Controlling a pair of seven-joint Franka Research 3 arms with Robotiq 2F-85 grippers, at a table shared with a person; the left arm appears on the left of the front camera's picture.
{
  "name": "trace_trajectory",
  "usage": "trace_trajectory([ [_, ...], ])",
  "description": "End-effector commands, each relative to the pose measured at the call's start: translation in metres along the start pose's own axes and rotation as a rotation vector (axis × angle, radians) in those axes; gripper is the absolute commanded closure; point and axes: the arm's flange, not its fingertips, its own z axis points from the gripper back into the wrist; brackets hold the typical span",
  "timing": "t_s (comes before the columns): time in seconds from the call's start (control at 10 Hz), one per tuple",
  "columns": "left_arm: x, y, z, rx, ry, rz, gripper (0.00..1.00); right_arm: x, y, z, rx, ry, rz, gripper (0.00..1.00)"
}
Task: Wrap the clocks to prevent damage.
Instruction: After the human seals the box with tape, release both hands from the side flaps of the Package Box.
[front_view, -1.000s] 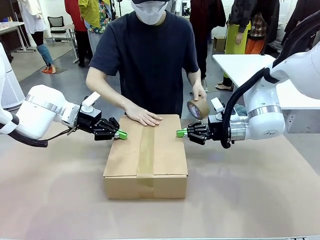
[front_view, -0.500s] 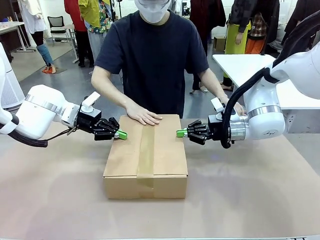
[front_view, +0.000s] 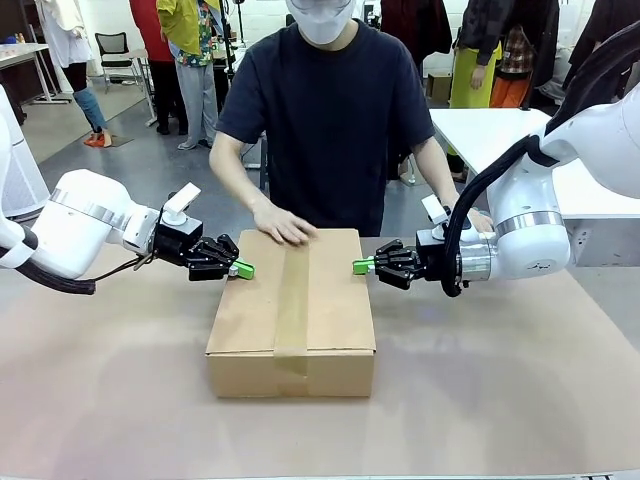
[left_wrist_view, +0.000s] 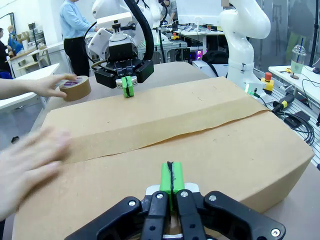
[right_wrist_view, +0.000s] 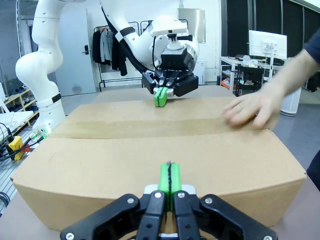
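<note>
**Cardboard box taped shut, a gripper at each side**

The cardboard box (front_view: 291, 312) lies in the middle of the bench (front_view: 500, 400), its long side running from the near edge toward the far edge where the person stands. A strip of brown tape (front_view: 292, 295) runs down the centre of its lid and folds over the near face. No clock can be seen; the box is closed.

The left gripper (front_view: 242, 269) reaches in level from the left edge of the bench, its green pads pressed together on nothing, the tips at the box's upper left edge. The right gripper (front_view: 360, 266) mirrors it from the right edge, jaws likewise fully together and empty, tips just at the box's upper right edge. In each wrist view the closed pads point across the lid at the other gripper.

The person's hand (front_view: 283, 225) rests on the far left part of the lid, blurred in the wrist views. The other hand (left_wrist_view: 47, 85) holds a roll of tape (left_wrist_view: 76, 87) on the bench beyond the box's right side, partly hidden behind the right arm in the front view.
</note>
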Motion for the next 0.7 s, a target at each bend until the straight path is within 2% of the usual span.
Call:
trace_trajectory([
  [0.0,-0.001,0.0,-0.001,0.003,0.004,-0.004,1.0,-0.003,0.003,-0.002,-0.013,0.0,-0.003,0.99],
  [0.4,0.0,0.0,0.0,0.0,0.0,0.0,1.0,0.0,0.0,0.0,0.0,0.0,0.0,0.99],
  [0.6,0.047,-0.009,0.018,-0.012,0.142,0.011,1.0,0.043,0.017,0.004,0.023,0.084,0.083,0.99],
])
